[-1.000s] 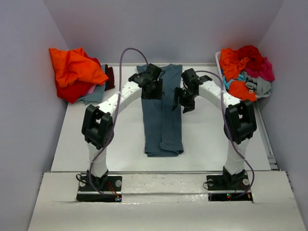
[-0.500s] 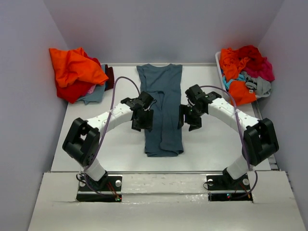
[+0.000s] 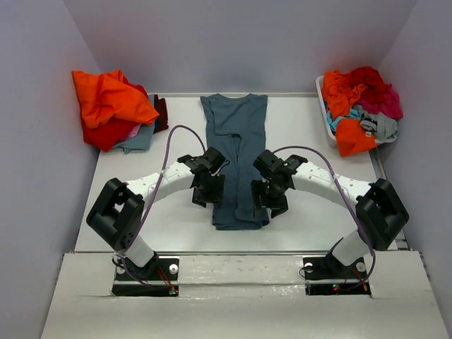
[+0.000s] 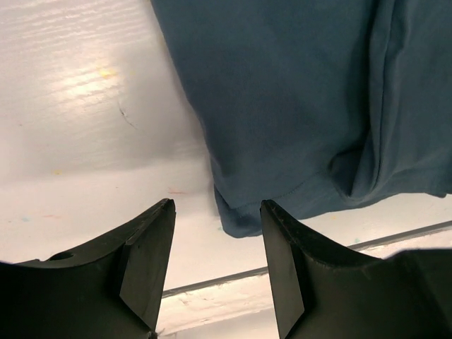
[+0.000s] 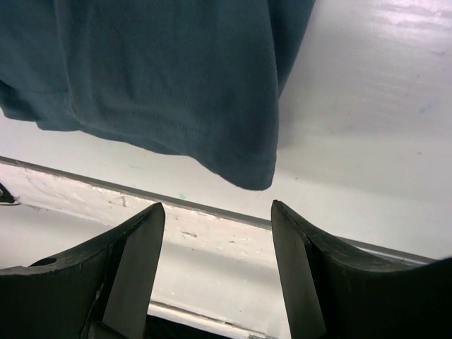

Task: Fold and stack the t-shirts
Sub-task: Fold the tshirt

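A dark slate-blue t-shirt lies folded into a long narrow strip down the middle of the table, its hem towards me. My left gripper hovers open over the strip's near left corner, nothing between its fingers. My right gripper hovers open over the near right corner, also empty. More t-shirts sit in two heaps: an orange and red pile at the back left, and orange, red, magenta, teal and grey ones in a bin at the back right.
The table's near edge runs just beyond the shirt's hem in both wrist views. Grey walls close in the table on the left, the right and the back.
Both arms have swung back from the shirt's middle to its near end, drawing towards me. Both grippers stayed open. The shirt has not moved.
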You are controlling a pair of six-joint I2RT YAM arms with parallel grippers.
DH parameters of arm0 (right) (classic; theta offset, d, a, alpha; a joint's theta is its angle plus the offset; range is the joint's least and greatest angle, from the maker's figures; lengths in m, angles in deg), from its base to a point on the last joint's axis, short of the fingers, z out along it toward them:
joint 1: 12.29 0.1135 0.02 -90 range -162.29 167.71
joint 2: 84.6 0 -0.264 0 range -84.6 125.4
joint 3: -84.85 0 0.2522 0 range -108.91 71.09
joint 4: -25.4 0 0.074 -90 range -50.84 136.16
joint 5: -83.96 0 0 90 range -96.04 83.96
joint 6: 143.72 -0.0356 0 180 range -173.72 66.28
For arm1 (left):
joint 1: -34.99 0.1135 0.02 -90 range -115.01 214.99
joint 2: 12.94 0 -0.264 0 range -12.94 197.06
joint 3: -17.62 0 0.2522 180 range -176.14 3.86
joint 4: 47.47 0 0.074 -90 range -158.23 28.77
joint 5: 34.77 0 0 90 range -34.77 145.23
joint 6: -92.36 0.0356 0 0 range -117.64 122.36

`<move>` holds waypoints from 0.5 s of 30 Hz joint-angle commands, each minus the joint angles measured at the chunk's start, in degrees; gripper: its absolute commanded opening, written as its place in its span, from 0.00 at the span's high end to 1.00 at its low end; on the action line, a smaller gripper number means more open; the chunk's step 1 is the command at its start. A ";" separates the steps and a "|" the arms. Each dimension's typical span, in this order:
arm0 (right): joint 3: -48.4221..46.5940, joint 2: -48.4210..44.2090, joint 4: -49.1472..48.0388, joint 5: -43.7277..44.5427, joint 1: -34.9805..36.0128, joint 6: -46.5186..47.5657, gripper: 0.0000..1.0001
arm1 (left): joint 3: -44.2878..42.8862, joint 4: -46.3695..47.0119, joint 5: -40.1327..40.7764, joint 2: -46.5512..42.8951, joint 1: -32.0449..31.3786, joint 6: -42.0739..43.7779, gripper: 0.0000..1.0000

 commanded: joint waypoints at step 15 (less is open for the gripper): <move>0.65 1.78 -3.58 -0.29 8.30 -5.49 0.34 | -1.24 1.08 -1.25 -1.01 -3.08 -0.78 0.37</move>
